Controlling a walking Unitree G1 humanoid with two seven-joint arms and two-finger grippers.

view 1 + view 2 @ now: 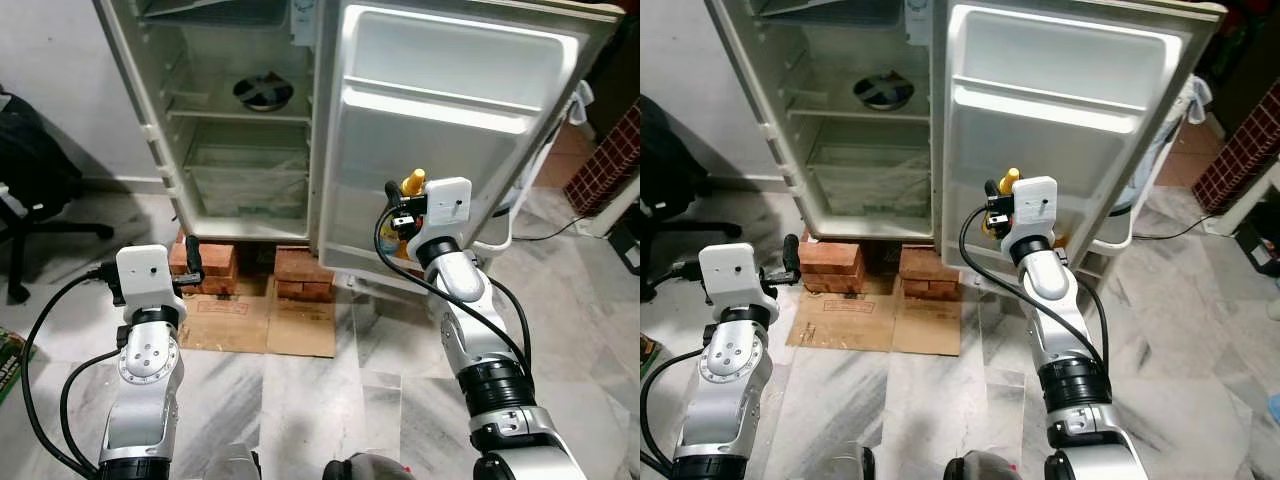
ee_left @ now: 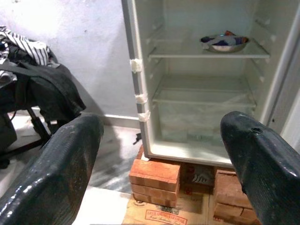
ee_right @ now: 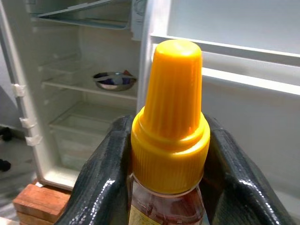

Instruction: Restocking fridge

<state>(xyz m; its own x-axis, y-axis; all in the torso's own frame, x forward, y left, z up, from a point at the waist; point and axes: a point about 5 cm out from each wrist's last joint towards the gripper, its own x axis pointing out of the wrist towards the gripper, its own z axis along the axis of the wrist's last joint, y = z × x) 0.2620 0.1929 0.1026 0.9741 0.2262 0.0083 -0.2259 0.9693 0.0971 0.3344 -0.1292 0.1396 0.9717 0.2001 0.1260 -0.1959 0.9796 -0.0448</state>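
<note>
1. While the fridge (image 1: 240, 110) stands open on red bricks (image 1: 210, 262), the left eye view shows the right gripper (image 1: 398, 222) raised in front of the lower part of the open door (image 1: 450, 130), pinching a bottle (image 1: 411, 190) whose yellow cap sticks up above it. The left gripper (image 1: 190, 262) hangs low near the bricks, over the marble floor.
2. From the right eye view, a metal bowl (image 1: 883, 91) sits on a middle shelf inside the fridge.
3. Through the left wrist view, two black fingers (image 2: 56, 173) are spread wide apart with nothing between them, facing the fridge interior; dark clothing lies on a chair (image 2: 33, 89) beside the wall.
4. At the right wrist view, both fingers (image 3: 101, 183) press against the bottle's neck just under its yellow cap (image 3: 172, 117).
</note>
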